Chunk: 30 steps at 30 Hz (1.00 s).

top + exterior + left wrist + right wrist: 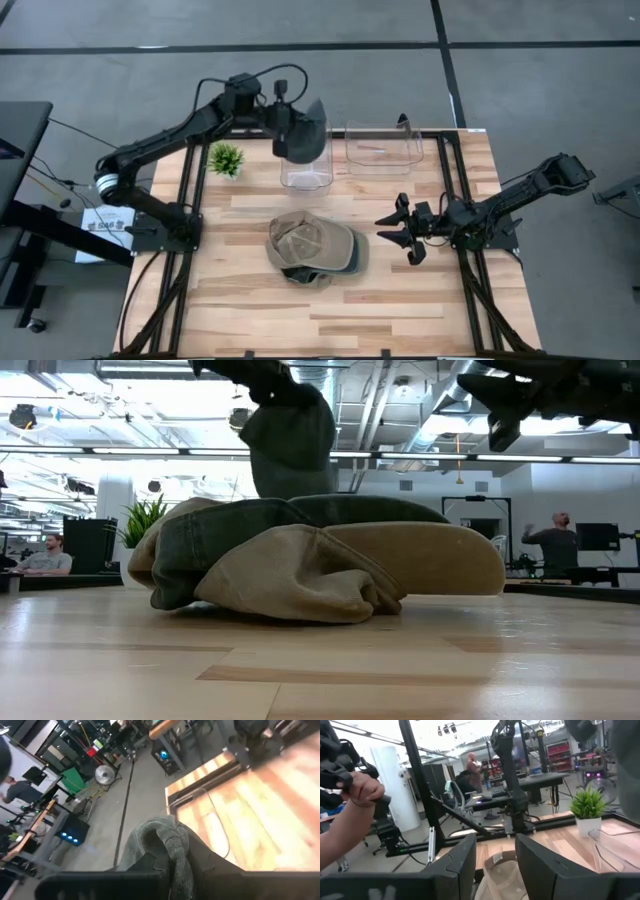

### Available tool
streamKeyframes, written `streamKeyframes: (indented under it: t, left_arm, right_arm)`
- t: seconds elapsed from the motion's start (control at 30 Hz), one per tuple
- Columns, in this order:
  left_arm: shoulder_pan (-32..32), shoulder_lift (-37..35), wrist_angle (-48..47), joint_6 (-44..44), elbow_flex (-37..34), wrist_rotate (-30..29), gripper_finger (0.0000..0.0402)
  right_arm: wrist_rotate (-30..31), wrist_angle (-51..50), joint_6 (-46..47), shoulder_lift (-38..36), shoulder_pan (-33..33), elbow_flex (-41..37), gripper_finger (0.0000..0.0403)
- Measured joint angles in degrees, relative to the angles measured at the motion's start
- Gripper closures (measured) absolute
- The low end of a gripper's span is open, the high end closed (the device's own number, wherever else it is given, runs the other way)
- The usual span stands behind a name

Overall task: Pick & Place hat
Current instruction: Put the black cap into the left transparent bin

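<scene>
Dark hat (305,133) hangs pinched in left gripper (290,125), fingers pressed on fabric, above clear bin (306,172) at table's (400,300) far side. Tan caps (312,246) piled mid-table. Right gripper (402,231) just beside pile, fingers spread, empty.
</scene>
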Motion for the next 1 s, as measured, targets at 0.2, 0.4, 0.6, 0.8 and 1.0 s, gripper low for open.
streamKeyframes:
  t: [0.2,0.4,0.6,0.8,1.0]
  left_arm:
    - [2.31,2.16,-0.26,6.8,0.0,2.97,0.0379]
    - [2.8,4.54,-0.25,13.81,0.0,9.33,0.0379]
    - [3.52,6.67,-0.24,20.65,-0.4,9.5,0.0378]
    - [4.85,7.97,-0.2,22.46,-0.45,9.44,0.0378]
    - [5.95,8.17,-0.13,23.25,-0.46,9.46,0.0378]
  right_arm:
    - [0.22,-0.84,-0.02,0.0,-0.04,0.0,0.0278]
    - [0.39,-1.83,-0.45,0.0,-0.04,0.0,0.0278]
    - [3.29,-3.96,-0.46,0.0,-0.04,0.0,0.0278]
    - [4.7,-5.12,-0.46,0.0,-0.07,0.0,0.0278]
    - [4.77,-5.17,-0.46,0.0,-0.11,0.0,0.0278]
